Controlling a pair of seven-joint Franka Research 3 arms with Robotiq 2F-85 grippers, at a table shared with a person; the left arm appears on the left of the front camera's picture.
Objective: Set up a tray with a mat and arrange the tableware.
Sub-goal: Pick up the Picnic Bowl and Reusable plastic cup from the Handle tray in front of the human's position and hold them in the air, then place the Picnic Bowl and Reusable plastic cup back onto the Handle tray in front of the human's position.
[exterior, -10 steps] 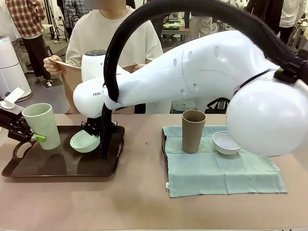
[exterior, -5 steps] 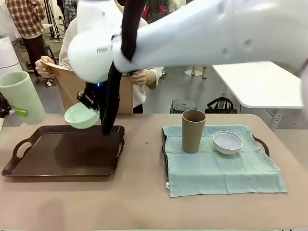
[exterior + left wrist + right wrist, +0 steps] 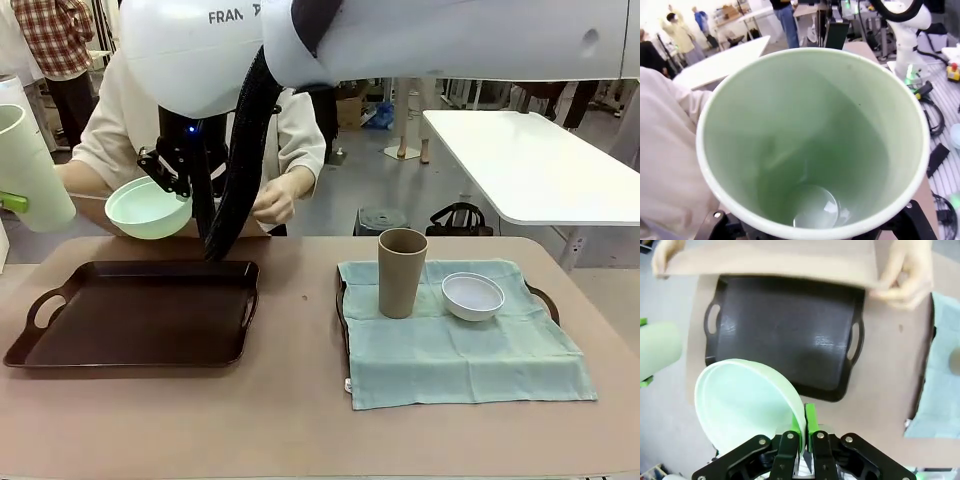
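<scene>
My right gripper has its jaws clamped on the rim of the pale green bowl, with the dark tray below it. My left gripper's jaws grip the tall pale green cup, lifted off to the tray's side. The person's hands hold a tan mat beyond the bowl.

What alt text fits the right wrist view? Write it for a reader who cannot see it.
The right pincer is shut on the rim of a pale green bowl, held above a dark brown tray with nothing on it. Beyond the tray, a person's hands hold a tan mat, and a pale green cup shows at the left edge.
</scene>
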